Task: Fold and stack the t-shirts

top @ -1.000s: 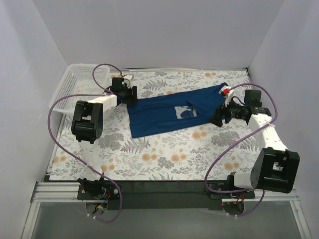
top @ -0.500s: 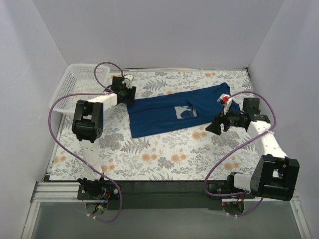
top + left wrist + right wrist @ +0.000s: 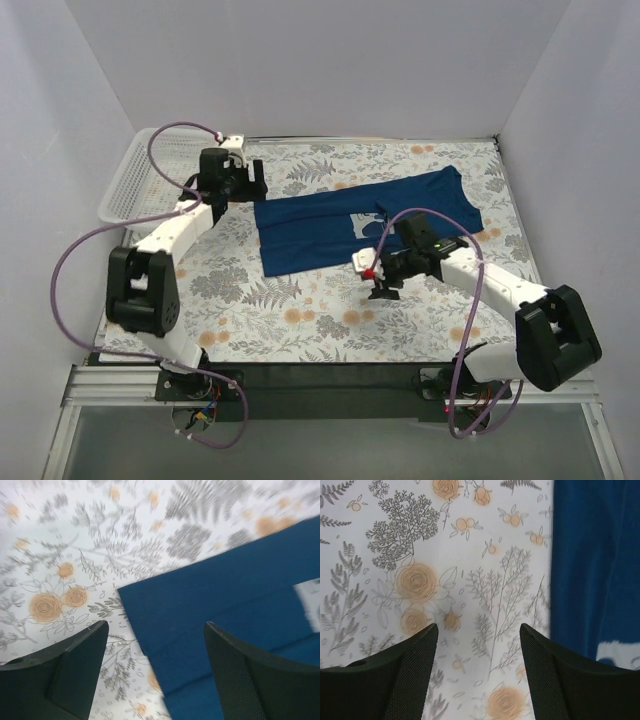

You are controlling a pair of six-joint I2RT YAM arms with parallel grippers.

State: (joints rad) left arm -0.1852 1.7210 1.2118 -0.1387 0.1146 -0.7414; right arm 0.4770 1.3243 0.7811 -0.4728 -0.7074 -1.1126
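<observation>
We list one navy t-shirt, flat on the floral tablecloth, centre-rear. We find the left gripper spread and empty above its far-left corner. The right gripper is likewise parted, holding nothing, over bare cloth beside its near edge.

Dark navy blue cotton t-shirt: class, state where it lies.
In the top view the t-shirt lies part-folded on the floral table, far of centre, between the left gripper and the right gripper.
</observation>
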